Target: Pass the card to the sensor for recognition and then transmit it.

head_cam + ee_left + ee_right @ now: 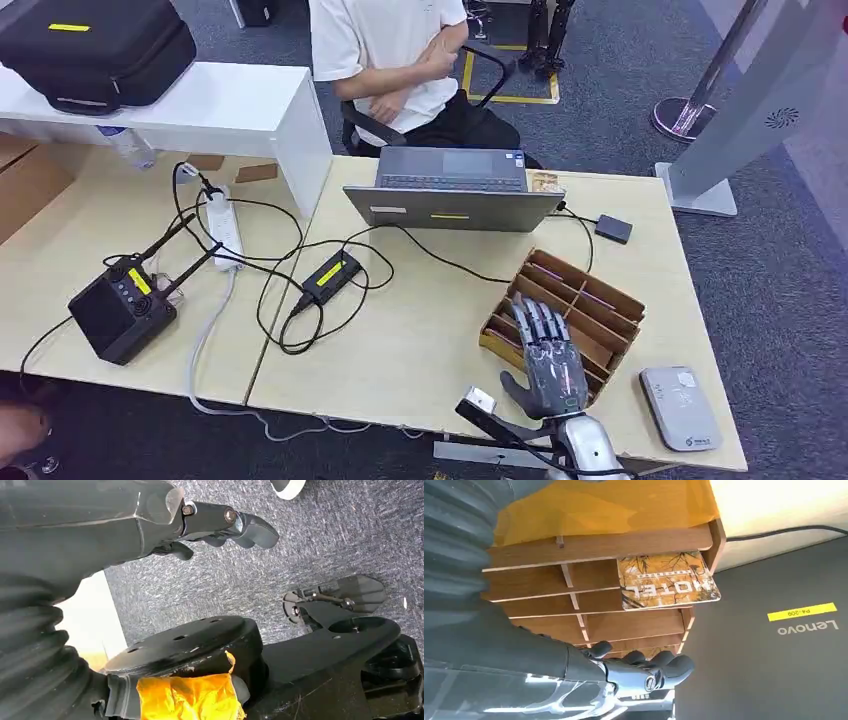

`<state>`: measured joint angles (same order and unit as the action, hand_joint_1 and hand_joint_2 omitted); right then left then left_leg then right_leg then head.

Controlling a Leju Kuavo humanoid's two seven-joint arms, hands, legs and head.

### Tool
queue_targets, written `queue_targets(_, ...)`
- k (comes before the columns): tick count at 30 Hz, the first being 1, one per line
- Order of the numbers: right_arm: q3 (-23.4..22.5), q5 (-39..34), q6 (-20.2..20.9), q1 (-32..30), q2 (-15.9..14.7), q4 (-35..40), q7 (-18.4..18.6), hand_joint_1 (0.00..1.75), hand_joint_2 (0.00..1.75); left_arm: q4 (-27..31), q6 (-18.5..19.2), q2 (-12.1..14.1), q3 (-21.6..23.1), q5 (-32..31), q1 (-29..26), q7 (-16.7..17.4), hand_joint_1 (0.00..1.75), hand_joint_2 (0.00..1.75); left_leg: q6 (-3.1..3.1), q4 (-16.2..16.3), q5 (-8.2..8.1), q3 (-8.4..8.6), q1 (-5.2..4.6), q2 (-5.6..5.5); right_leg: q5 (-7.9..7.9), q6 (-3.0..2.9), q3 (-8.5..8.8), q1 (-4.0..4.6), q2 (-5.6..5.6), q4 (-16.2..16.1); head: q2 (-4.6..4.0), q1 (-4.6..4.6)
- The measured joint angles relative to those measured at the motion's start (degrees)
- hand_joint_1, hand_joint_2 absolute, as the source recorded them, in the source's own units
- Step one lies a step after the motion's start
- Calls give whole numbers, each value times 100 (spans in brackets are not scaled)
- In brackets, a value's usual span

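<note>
The right hand (pixel 548 365), fingers spread and empty, hovers over the wooden card rack (pixel 600 300) at lower right; the hotel card (pixel 666 580) sits slotted there. Next, likely pinching it free.

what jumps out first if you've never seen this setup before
The right hand hangs over a wooden card rack on the table's near right, fingers stretched toward its slots. The right wrist view shows a patterned card marked HOTEL sticking out of one slot. Behind the rack, a grey laptop faces a seated person, and a small grey sensor lies at the near right corner.
</note>
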<state>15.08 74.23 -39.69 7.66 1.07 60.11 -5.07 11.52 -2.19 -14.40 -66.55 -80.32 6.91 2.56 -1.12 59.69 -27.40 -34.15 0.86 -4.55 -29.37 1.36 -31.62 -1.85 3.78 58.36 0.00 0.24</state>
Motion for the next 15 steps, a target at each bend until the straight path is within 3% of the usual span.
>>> queue_targets(12,0,0,0,2,0,-74,-44,0,175,0,0,0,0,4,0,9,0,175,0,0,0,0,0,0,0,0,0,0,0,0,-2,0)
queue_targets(13,0,0,0,1,0,-79,-44,28,175,0,0,0,0,4,0,9,0,175,0,0,0,0,0,0,0,0,0,0,0,0,-2,0)
queue_targets(14,0,0,0,2,0,-88,-46,175,175,0,0,0,0,4,0,13,0,175,0,0,0,0,0,0,0,0,0,0,0,0,-2,0)
queue_targets(15,0,0,0,1,0,-96,-48,175,175,0,0,0,0,4,1,17,0,175,0,0,0,0,0,0,0,0,0,0,0,0,-2,0)
